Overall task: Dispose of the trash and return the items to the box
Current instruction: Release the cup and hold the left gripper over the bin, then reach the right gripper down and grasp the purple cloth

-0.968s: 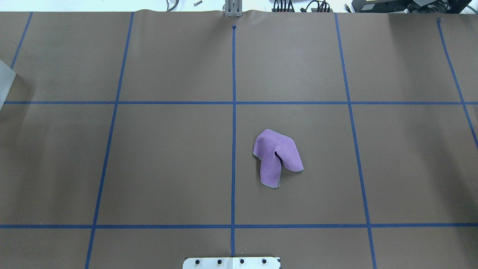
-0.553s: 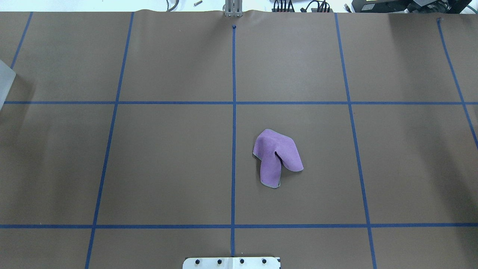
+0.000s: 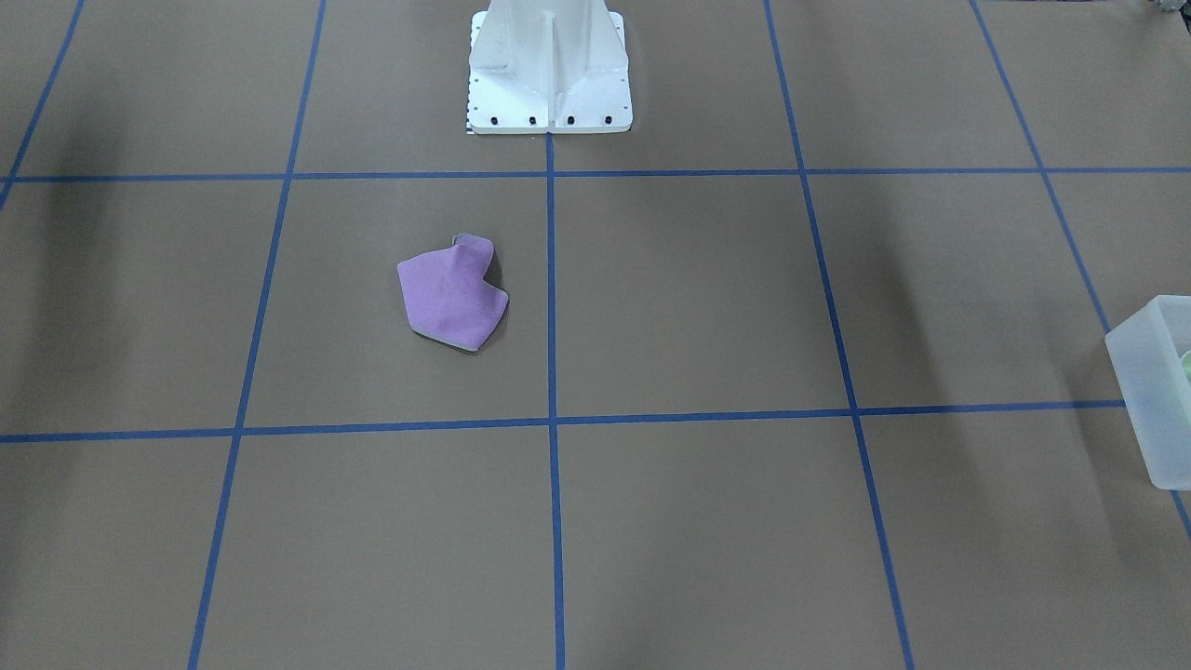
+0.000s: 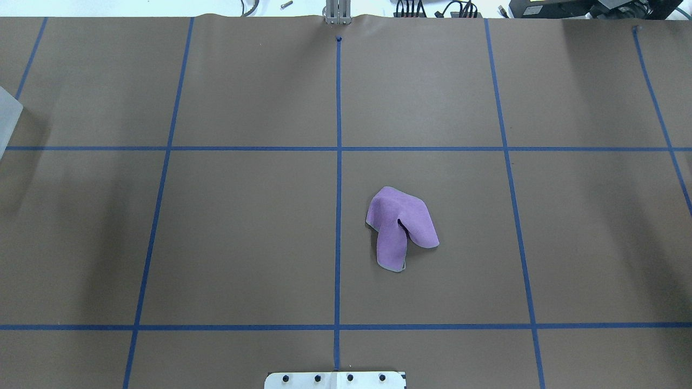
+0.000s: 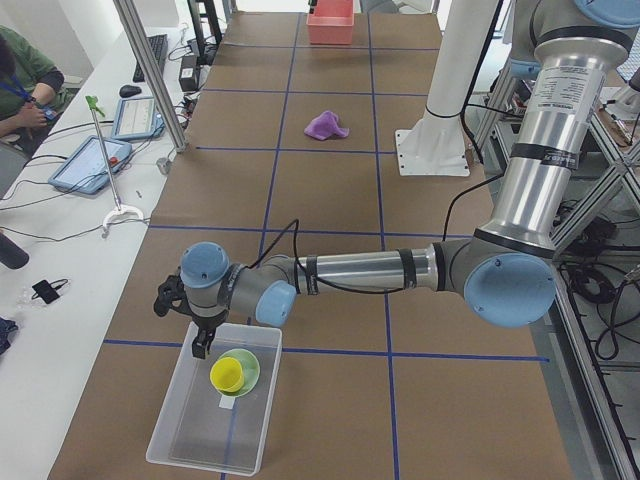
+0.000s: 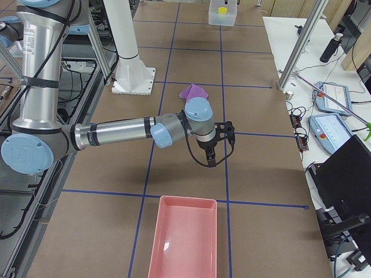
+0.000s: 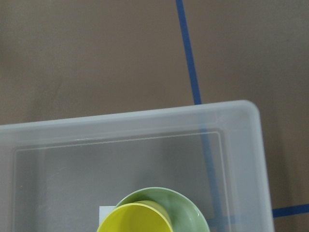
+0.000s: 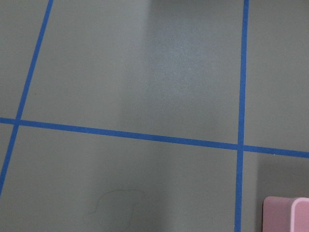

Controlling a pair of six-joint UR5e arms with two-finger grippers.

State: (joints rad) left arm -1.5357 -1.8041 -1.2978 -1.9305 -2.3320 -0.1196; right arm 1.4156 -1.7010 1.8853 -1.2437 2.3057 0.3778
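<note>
The yellow cup (image 5: 227, 375) stands inside the pale green bowl (image 5: 252, 361), and both sit in the frosted box (image 5: 190, 440) at the table's left end. The left wrist view looks down on the cup (image 7: 135, 220), the bowl (image 7: 186, 205) and the box wall (image 7: 145, 118). My left gripper (image 5: 183, 325) hangs over the box's near-robot edge, apart from the cup; I cannot tell whether it is open or shut. My right gripper (image 6: 223, 145) hovers over bare table near the pink bin; I cannot tell its state either.
A crumpled purple cloth (image 4: 400, 227) lies just right of the table's centre line. A pink bin (image 6: 185, 243) stands at the table's right end; its corner shows in the right wrist view (image 8: 287, 215). The robot base (image 3: 549, 65) is at the robot-side edge.
</note>
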